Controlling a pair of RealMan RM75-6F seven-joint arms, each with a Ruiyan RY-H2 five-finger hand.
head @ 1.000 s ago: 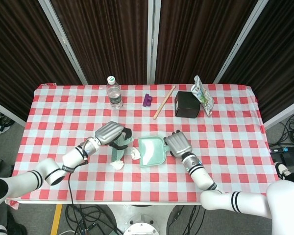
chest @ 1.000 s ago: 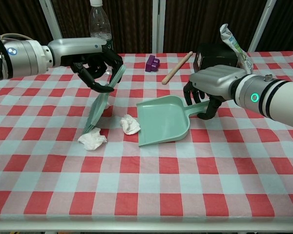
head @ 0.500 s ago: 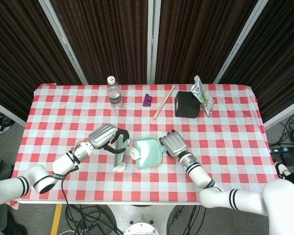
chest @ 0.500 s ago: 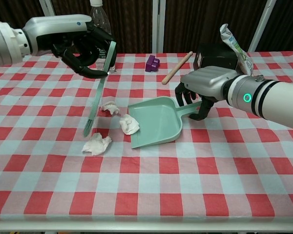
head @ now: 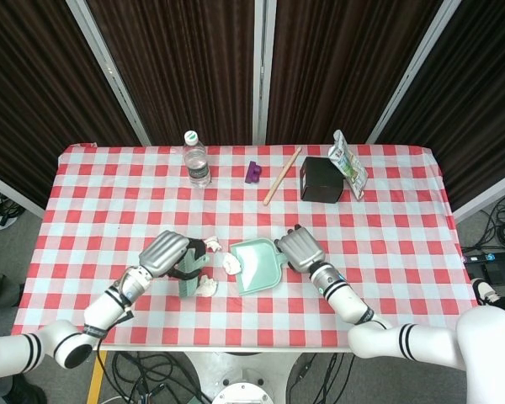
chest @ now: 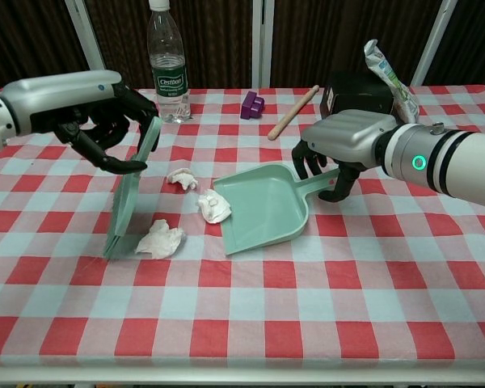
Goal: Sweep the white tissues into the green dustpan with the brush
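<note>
The green dustpan [chest: 263, 214] [head: 257, 265] lies flat at the table's middle, its mouth facing left. My right hand [chest: 343, 149] [head: 299, 251] grips its handle. My left hand [chest: 109, 121] [head: 170, 255] holds the pale green brush [chest: 129, 194] [head: 189, 282] tilted, bristles down on the cloth. One crumpled white tissue [chest: 160, 240] [head: 206, 287] lies just right of the bristles. A second tissue [chest: 214, 207] [head: 231, 263] sits at the dustpan's mouth. A third, smaller tissue [chest: 180, 176] [head: 212, 245] lies a little behind them.
At the back stand a water bottle [chest: 168, 61], a purple block [chest: 251, 104], a wooden stick [chest: 293, 111], a black box [chest: 357, 94] and a snack pouch [chest: 386, 77]. The red checked cloth reaches the table's front edge.
My left hand carried the brush left and toward the front; its bristles now sit left of the front tissue. The dustpan's mouth shifted slightly in my right hand.
</note>
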